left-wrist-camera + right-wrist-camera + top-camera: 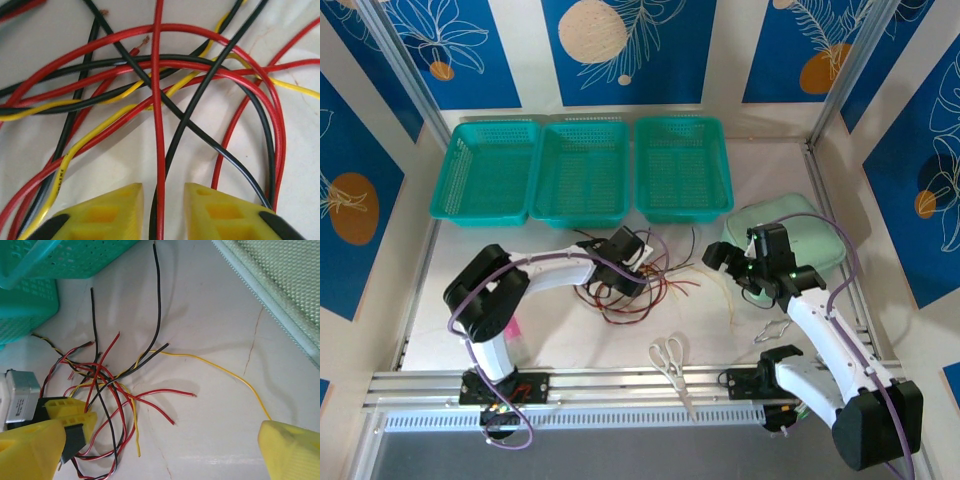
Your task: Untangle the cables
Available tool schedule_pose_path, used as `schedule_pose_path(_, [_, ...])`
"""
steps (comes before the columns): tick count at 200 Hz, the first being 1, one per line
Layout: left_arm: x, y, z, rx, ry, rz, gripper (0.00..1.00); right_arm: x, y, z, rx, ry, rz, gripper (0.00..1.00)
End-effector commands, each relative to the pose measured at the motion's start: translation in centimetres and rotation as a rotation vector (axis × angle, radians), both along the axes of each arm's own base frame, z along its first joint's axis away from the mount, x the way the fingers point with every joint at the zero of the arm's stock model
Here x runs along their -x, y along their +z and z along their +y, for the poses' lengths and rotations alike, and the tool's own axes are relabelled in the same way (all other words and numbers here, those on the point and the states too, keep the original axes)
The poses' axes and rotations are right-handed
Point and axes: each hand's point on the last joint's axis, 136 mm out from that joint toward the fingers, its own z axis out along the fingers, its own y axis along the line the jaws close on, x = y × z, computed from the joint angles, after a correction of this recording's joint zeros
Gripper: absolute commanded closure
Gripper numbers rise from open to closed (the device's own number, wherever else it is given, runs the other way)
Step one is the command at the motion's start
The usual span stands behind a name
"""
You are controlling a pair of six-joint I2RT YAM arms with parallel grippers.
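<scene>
The cables (pixel 630 290) lie in a loose tangle of red, black and yellow wires on the white table, in front of the middle basket. My left gripper (pixel 636 268) hangs over the tangle. In the left wrist view its yellow fingers (pixel 112 212) stand a little apart, with one red cable (pixel 158 125) and a black cable (pixel 172 150) running between them and a gap on each side. My right gripper (pixel 165 455) is wide open and bare, to the right of the tangle (pixel 107 385). A long yellow cable (pixel 215 365) trails toward its right finger.
Three teal baskets (pixel 485 170) (pixel 582 170) (pixel 682 165) line the back of the table. A pale green fabric case lies at the right behind my right arm. Scissors (pixel 670 362) and a metal clip (pixel 770 328) rest near the front rail.
</scene>
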Motion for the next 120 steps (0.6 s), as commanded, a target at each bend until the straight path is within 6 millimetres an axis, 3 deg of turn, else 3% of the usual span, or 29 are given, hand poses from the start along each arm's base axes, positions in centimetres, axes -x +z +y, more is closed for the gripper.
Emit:
schedule_pose_path(1, [-0.2, 0.5, -0.7, 0.008, -0.007, -0.003, 0.91, 0.4, 0.0, 0.4, -0.016, 0.029, 0.008, 0.01])
schedule_pose_path(11, [-0.4, 1.1, -0.7, 0.009, -0.007, -0.018, 1.00, 0.4, 0.0, 0.3, -0.016, 0.029, 0.007, 0.01])
schedule_pose_path(82, [-1.0, 10.8, -0.9, -0.064, -0.096, -0.186, 1.00, 0.2, 0.6, 0.7, -0.039, 0.031, -0.008, 0.01])
schedule_pose_path(120, [-2.2, 18.4, -1.4, 0.047, -0.070, -0.338, 1.00, -0.1, 2.7, 0.7, -0.073, 0.044, -0.047, 0.01])
